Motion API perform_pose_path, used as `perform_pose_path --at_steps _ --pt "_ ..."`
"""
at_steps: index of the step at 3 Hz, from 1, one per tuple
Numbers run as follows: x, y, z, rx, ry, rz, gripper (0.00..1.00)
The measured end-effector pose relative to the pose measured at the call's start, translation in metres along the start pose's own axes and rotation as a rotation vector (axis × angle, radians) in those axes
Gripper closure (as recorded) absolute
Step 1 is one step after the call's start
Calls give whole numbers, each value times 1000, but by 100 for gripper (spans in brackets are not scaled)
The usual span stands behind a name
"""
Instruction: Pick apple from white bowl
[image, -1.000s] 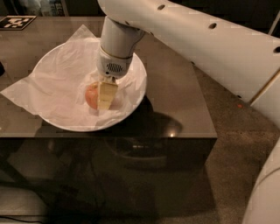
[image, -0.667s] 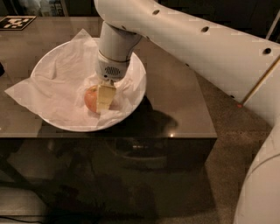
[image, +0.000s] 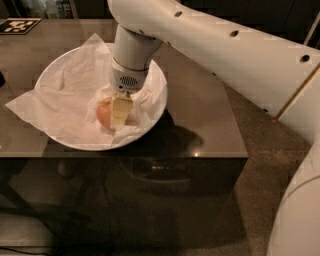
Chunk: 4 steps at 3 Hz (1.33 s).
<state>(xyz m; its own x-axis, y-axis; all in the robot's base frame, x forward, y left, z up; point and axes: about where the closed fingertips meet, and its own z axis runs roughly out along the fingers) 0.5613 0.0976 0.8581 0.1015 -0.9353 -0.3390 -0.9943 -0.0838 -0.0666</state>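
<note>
The white bowl stands on the dark table, lined with crumpled white tissue paper. The red-orange apple lies in the bowl's right half on the paper. My gripper reaches straight down from the white arm into the bowl and is right at the apple, covering its right side. The apple's left side shows; its right side is hidden behind the gripper.
The dark glossy table ends at a front edge just below the bowl and a right edge near the arm. The tissue paper sticks out over the bowl's left rim. A black-and-white marker tag lies at the far left corner.
The gripper has stayed down at the apple in the bowl. The upper arm has shifted slightly across the view. The apple has moved slightly toward the front.
</note>
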Motion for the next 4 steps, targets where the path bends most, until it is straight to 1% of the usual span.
perform_pose_path --at_steps 2,3,4 --pt "0 0 0 0 0 0 13" --pt "0 0 0 0 0 0 0" --pt "0 0 0 0 0 0 0"
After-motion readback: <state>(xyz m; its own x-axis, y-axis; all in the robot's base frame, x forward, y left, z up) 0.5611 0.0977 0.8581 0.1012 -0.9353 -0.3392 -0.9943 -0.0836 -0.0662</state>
